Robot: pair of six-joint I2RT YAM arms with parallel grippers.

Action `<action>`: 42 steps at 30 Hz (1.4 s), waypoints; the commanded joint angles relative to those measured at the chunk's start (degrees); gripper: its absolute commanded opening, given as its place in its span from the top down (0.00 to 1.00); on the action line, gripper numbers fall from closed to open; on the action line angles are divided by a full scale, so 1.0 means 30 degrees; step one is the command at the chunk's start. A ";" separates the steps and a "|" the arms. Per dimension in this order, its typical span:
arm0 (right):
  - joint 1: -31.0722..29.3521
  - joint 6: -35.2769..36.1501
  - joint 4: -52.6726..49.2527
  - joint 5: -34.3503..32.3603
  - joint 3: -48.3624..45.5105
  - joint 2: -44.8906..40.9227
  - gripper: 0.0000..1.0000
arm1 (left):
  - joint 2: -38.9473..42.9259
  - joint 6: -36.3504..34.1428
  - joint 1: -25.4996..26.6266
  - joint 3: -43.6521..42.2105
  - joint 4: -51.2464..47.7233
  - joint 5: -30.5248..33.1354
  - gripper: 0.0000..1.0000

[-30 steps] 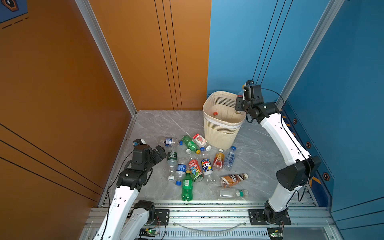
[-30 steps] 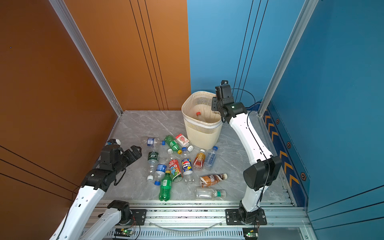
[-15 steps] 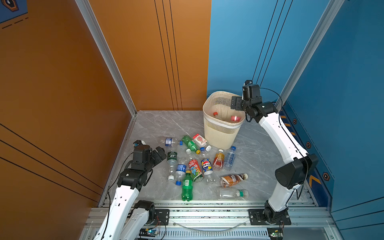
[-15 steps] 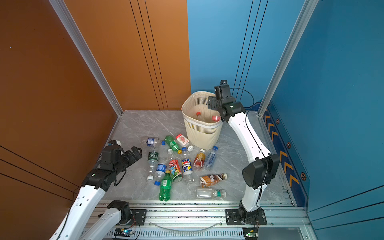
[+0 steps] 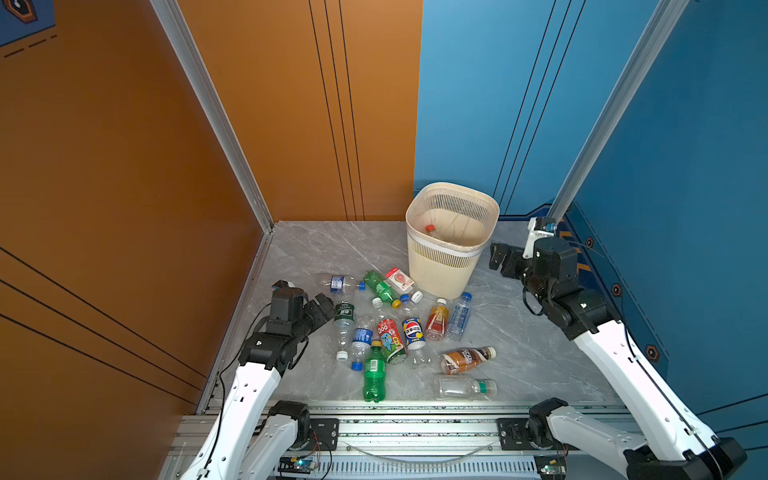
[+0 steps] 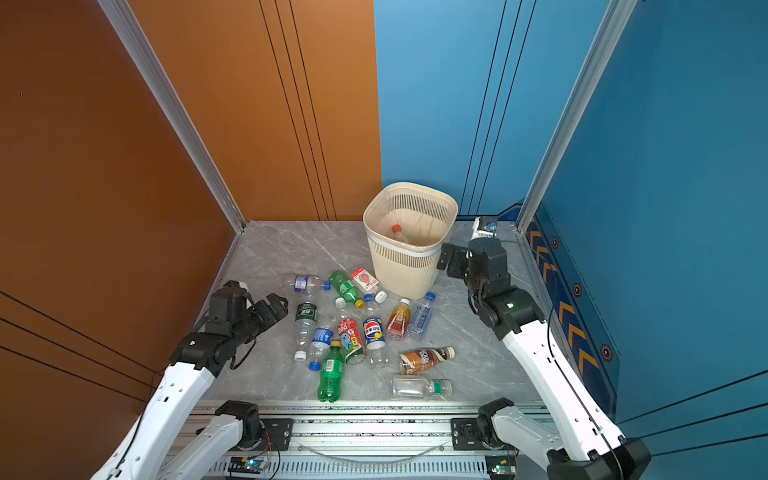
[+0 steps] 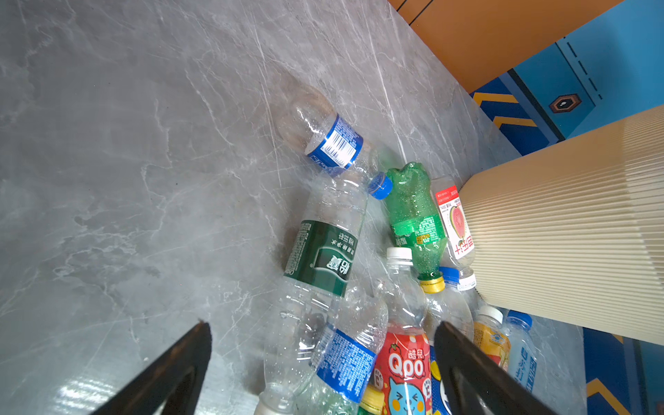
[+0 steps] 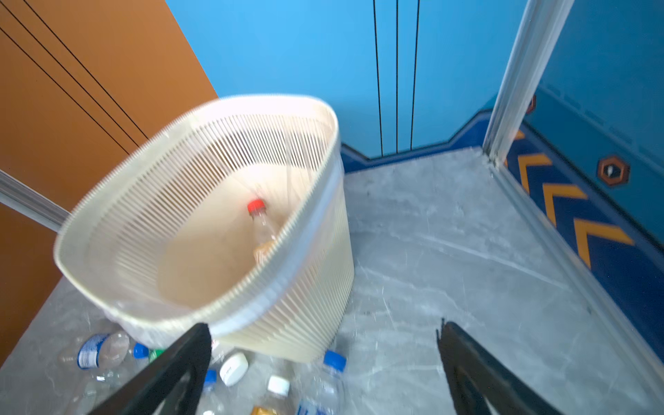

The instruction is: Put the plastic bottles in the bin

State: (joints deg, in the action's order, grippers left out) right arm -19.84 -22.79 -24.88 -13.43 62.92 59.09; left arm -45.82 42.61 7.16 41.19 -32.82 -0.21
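Both top views, item one, right hand (image 5: 500, 261): a second ago it is half open above the bin (image 5: 440, 270). Now it sits at the bin's 3 o'clock, just beside the outer wall and clear of it. Its jaws are spread wide and nothing is between them.

Item two, bin contents: we see one red-capped bottle (image 8: 257, 208) leaning inside, cap up. The rim and wall hide whatever lies lower. We judge the carried bottle is delivered, since the right hand is empty and nothing new lies beside the bin.

Item three, plastic bottles (image 5: 412, 330) left on the table (image 5: 316, 249): a dozen or so lie flat in a loose pile at the bin's 7 o'clock, several touching. The pile matches its layout of a second ago.

Item four, left hand (image 5: 323, 307): it is at the pile's 9 o'clock, hardly shifted. Its jaws are apart and empty. The left wrist view shows the green-labelled water bottle (image 7: 323, 251) lying just ahead of it.

Standing: one drop is complete and most of the stock is outstanding. We judge both hands free for the next pick, with the left better placed.
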 commanded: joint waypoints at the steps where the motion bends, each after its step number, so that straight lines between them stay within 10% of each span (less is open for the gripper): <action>1: 0.0208 -0.1361 0.0880 0.0412 -0.1010 -0.0388 0.00 | -0.0132 0.0457 0.0133 -0.0435 -0.0310 -0.1145 0.01; 7: 0.0329 -0.1106 0.0453 0.0403 0.0083 0.0555 0.00 | -0.0270 0.0926 0.2144 -0.0688 -0.1574 -0.1316 0.03; 24: 0.0530 -0.1604 0.0955 0.0485 -0.0491 0.1031 0.00 | -0.0372 0.6083 1.4861 -0.1822 -0.4187 0.2395 0.13; 42: 0.1215 -0.1765 0.1022 0.0805 -0.1409 0.0194 0.01 | -0.5789 0.5078 1.6428 -0.1023 -0.1540 0.1560 0.13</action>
State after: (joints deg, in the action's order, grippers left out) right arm -16.78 -27.11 -22.28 -11.99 59.88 61.17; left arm -61.56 59.37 55.96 36.56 -38.96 4.95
